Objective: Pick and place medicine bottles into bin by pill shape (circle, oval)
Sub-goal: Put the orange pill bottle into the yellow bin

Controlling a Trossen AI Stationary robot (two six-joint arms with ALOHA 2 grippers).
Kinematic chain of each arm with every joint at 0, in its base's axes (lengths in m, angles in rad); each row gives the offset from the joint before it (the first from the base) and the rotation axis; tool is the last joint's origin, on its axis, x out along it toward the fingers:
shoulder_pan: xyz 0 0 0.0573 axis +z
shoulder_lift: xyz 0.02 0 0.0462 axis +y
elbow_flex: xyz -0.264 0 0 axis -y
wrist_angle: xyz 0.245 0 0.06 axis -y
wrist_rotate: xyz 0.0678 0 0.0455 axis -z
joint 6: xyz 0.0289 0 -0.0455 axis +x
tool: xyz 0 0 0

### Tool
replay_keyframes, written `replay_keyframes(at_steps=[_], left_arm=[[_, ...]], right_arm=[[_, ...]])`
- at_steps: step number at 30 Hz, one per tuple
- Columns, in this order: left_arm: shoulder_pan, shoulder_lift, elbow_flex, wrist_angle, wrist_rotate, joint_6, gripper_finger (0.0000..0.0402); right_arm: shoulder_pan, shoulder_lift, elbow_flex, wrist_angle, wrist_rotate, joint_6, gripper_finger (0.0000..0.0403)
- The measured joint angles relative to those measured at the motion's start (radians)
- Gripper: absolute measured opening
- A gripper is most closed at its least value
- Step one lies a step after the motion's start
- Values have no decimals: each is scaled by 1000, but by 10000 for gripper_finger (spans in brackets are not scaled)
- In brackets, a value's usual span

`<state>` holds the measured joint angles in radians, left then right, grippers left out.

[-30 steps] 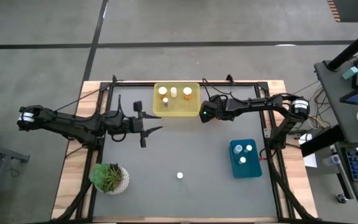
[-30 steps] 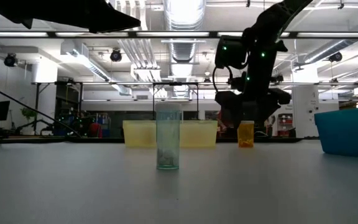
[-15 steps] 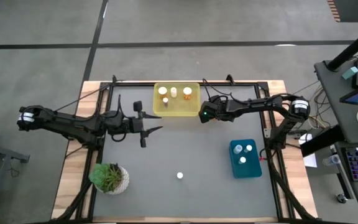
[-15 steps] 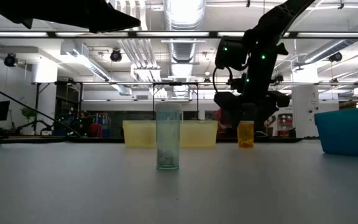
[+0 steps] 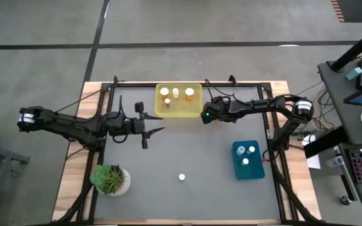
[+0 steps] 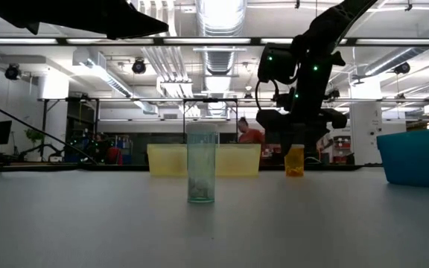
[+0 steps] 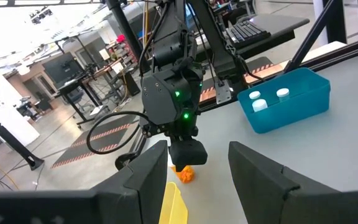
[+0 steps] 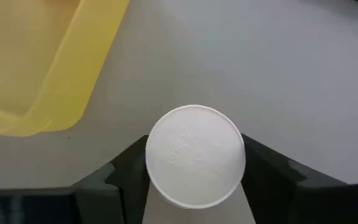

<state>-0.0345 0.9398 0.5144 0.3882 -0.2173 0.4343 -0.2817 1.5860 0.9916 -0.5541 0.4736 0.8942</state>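
Right jaws (image 8: pixel 194 186): hovering just off the yellow bin's (image 5: pixel 178 113) right corner, straddling an orange bottle (image 6: pixel 294 161) that is standing on the surface (image 5: pixel 187 150); the fingers (image 8: pixel 272 180) are sitting on either side of its white cap (image 8: pixel 195 163), close beside it, though whether they are pressing it cannot be told.
Left jaws (image 5: pixel 153 132): waiting part open over the surface's left half, holding nothing.
Yellow bin: sitting at the far edge, holding four bottles (image 5: pixel 176 94), at least one of them orange-bodied.
Blue bin (image 5: pixel 248 160): sitting at the right, holding three white-capped bottles (image 5: pixel 247 154).
Clear bottle (image 6: pixel 201 162): standing alone near the front middle of the surface, well apart from both arms.
Plant (image 5: pixel 110 179): sitting at the front left corner.
High view only: showing both bins' contents and the clear bottle as a white dot (image 5: pixel 181 177); the orange bottle is hiding under the right arm here.
Low view only: showing the orange bottle's body resting on the surface below the right arm, and a person (image 6: pixel 249 132) in red far behind.
Left wrist view only: showing the right arm head-on with a bit of orange (image 7: pixel 186 175) under it.
Right wrist view only: showing the cap from straight above, filling the gap.
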Motion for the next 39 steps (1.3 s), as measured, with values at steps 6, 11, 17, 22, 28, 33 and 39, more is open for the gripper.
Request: replay_keyframes(at_steps=[6, 11, 17, 22, 28, 33, 39], left_arm=[[0, 0, 0, -3, 0, 0, 156], [0, 0, 0, -2, 0, 0, 156], [0, 0, 0, 2, 0, 0, 156], [0, 0, 0, 5, 0, 0, 156], [0, 0, -1, 22, 0, 0, 156], [0, 0, -4, 23, 0, 15, 156], [0, 0, -9, 22, 0, 18, 156]], right_arm=[[0, -7, 1, -20, -3, 4, 221], [0, -30, 76, -148, -1, -5, 212], [-2, -42, 220, -233, 4, -80, 208], [-2, -23, 325, -233, 1, -144, 208], [-2, 43, 437, -223, -3, -210, 208], [-2, 131, 524, -219, -10, -261, 208], [-9, 242, 610, -216, -10, -285, 208]])
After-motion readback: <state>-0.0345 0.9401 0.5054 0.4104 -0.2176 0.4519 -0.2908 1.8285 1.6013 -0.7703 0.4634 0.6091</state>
